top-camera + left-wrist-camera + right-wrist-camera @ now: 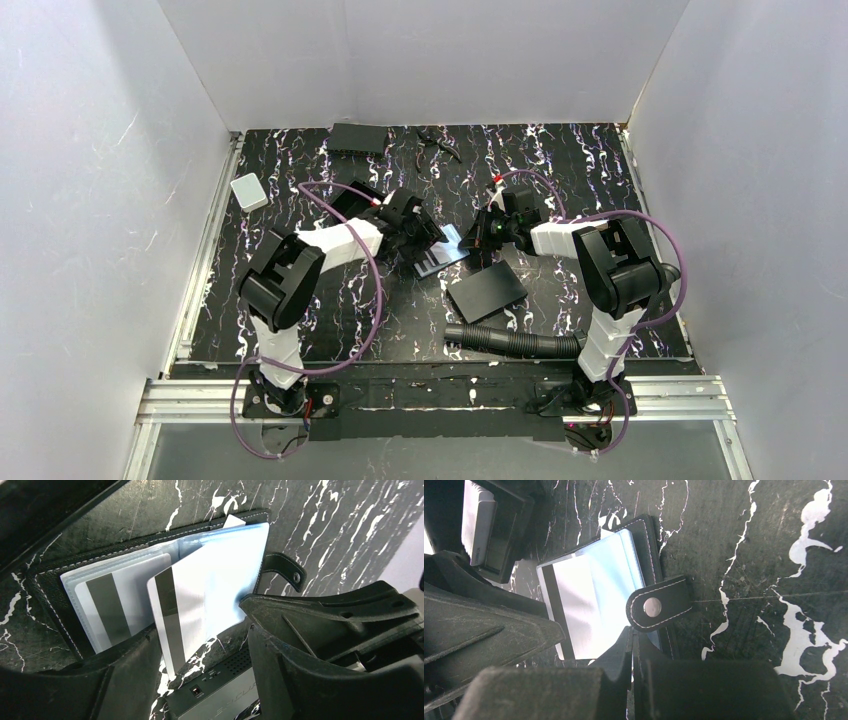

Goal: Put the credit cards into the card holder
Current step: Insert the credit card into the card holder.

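The black stitched card holder (50, 580) lies open at mid-table, also in the top view (445, 262). One credit card (115, 605) sits in a clear sleeve. A second credit card (195, 605), pale blue with a dark stripe, sticks partway out of another sleeve. It also shows in the right wrist view (584, 605). My left gripper (200, 630) (425, 238) is open, with that card's free corner between its fingers. My right gripper (632, 640) (478, 238) is shut, seemingly on the holder's stitched edge (651, 555), just below the snap strap (656, 607).
A larger matte black electronic box (487, 290) lies right of the holder, with a black ribbed hose (510, 340) in front of it. A white box (248, 190) is at the left. A black box (357, 137) and a dark tool (437, 146) are at the back.
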You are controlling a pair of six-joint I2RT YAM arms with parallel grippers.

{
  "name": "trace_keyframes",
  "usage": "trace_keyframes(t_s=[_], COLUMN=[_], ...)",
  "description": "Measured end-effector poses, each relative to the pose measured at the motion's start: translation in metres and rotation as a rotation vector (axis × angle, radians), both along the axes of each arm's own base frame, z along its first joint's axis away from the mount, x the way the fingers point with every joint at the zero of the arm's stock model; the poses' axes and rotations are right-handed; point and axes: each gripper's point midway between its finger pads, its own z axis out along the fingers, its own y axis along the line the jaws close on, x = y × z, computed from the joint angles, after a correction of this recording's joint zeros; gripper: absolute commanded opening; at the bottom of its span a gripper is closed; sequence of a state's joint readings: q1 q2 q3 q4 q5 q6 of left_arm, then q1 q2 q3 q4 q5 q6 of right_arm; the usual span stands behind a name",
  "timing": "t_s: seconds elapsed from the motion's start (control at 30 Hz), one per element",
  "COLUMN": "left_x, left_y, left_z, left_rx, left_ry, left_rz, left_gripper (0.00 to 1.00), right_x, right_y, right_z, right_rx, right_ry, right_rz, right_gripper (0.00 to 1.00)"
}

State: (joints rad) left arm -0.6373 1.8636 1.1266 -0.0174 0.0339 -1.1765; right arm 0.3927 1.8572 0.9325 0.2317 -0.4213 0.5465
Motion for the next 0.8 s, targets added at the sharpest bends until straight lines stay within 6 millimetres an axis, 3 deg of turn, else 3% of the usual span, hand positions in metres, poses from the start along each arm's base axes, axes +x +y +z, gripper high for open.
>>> trace_keyframes(t_s=[0.5, 0.8], left_x=[0.007, 0.007], left_y=[-0.014, -0.018], left_z=[-0.004, -0.002], left_rx=[0.074, 0.065], left_ry=[0.062, 0.053], left_rz=[-0.05, -0.081], left_gripper=[0.63, 0.68], right_x=[-0.001, 0.001], right_y=[0.0, -0.02], right_z=[0.0, 0.005], right_rx=[0.0, -0.037], right_ry=[0.003, 0.07], right_rz=[0.0, -0.011], right_gripper=[0.04, 0.2])
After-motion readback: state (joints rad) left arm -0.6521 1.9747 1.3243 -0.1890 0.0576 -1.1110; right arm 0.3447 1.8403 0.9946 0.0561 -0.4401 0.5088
